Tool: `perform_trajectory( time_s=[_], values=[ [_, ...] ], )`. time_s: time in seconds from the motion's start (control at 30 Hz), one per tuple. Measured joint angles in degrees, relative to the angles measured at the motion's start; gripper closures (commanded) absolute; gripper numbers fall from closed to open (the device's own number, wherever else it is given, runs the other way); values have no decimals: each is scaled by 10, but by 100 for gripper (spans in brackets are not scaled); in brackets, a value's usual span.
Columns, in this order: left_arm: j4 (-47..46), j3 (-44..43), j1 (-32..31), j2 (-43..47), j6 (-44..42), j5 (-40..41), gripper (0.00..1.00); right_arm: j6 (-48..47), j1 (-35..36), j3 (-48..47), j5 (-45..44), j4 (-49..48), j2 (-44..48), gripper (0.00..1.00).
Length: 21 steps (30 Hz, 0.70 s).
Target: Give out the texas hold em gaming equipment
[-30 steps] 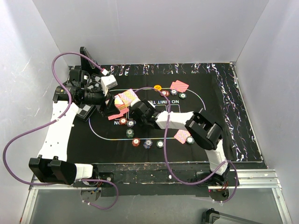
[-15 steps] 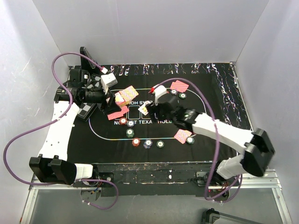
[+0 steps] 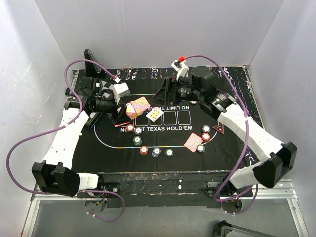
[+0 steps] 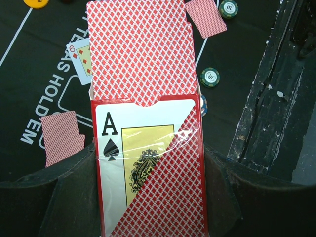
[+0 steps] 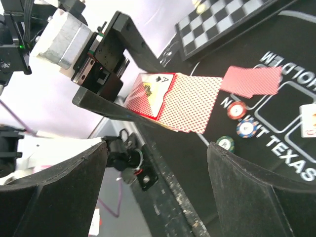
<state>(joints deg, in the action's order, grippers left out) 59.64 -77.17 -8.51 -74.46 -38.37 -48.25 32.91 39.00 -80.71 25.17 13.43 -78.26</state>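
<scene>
Left end effector (image 3: 120, 106) clenched on red cardboard card box (image 4: 150, 177); right end effector (image 5: 155, 192) released, empty. Risk: protruding red-backed playing cards (image 4: 138, 49) could slide out together if the box tilts.

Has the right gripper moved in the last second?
Yes: the right gripper went from over the mat's printed boxes toward its far edge.

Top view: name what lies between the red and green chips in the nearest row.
A blue-white poker chip lies between the red chip and the green chip; the top view shows it.
</scene>
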Motion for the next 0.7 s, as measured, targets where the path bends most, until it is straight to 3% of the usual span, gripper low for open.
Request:
perform_trajectory(
  time_s=[0.23, 0.7],
  values=[
    [-9, 7, -8, 0, -4, 10, 100, 61, 0, -25, 92, 2, -78, 10],
    [-14, 7, -14, 1, -5, 14, 100, 92, 0, -61, 122, 18, -149, 8]
  ],
)
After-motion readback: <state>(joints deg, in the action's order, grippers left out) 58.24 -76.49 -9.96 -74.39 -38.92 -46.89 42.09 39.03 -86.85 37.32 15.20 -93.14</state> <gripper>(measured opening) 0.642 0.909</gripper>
